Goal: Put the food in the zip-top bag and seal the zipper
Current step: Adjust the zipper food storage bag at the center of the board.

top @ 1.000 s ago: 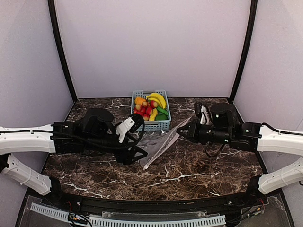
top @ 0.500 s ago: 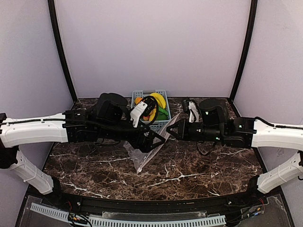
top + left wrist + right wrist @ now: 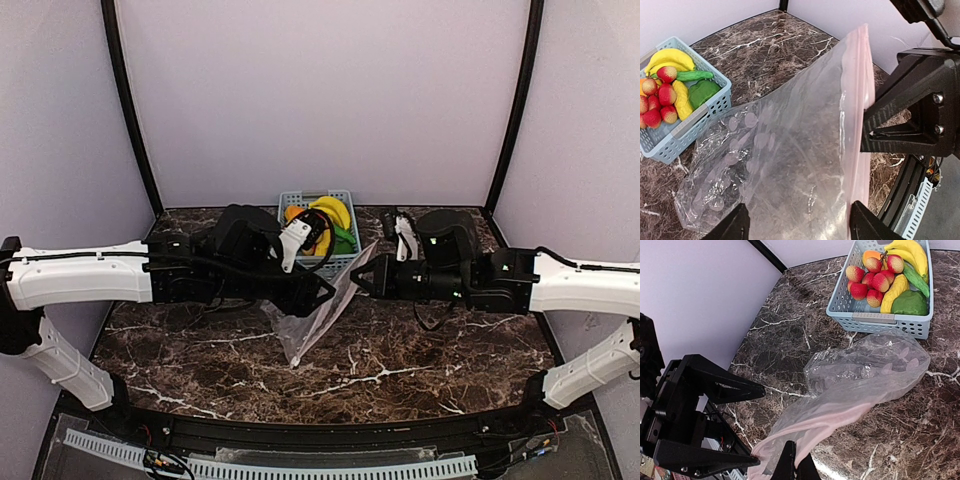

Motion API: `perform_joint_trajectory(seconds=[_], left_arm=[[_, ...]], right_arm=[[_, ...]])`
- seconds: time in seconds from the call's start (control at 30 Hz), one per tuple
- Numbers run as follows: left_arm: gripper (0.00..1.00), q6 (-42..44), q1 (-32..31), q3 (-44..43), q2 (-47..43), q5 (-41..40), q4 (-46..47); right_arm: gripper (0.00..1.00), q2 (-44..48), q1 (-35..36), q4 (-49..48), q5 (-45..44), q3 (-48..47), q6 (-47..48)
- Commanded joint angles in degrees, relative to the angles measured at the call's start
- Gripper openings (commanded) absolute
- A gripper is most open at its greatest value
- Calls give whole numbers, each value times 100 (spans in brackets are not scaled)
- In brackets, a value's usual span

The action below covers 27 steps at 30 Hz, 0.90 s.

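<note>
The right claw (image 3: pixel 796 460) is closed on the zip-top bag (image 3: pixel 865 370), pinching the pinkish zipper (image 3: pixel 805 427) at one end of the mouth edge and holding that end off the table (image 3: pixel 400 370). From the pinch the bag slopes down, and its closed, dotted end rests on the marble just in front of the near wall of the light-blue basket (image 3: pixel 880 320). Whether film and wall touch cannot be told.

The left claw (image 3: pixel 799 215) is open. Its two fingers (image 3: pixel 860 222) stand well apart with the bag's film between them, one close beside the pink strip and the other out over the crumpled middle. Neither is seen pressing the plastic. From above, the two claws meet nearly tip to tip over the middle of the table, the left claw's wrist passing just in front of the basket.

All the food (image 3: pixel 885 277) lies in the basket at the back edge of the table: bananas, red fruits, an orange piece and green vegetables.
</note>
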<state>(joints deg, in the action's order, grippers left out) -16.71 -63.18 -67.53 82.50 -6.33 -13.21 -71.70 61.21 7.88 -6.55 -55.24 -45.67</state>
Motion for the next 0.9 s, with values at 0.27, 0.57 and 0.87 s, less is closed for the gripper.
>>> perform_joint_trajectory(seconds=[0.27,0.57,0.87], left_arm=[[45,279,-15,-187,83,-98,-163],[47,336,-17,-469,488,113,-209],[27,343,-13,-595,561,-812,-569]], right_arm=[[0,-114,80,292,-235,-199,41],[0,-271,141,512,-393,-379,58],[0,-201,146,651,-615,-316,-51]])
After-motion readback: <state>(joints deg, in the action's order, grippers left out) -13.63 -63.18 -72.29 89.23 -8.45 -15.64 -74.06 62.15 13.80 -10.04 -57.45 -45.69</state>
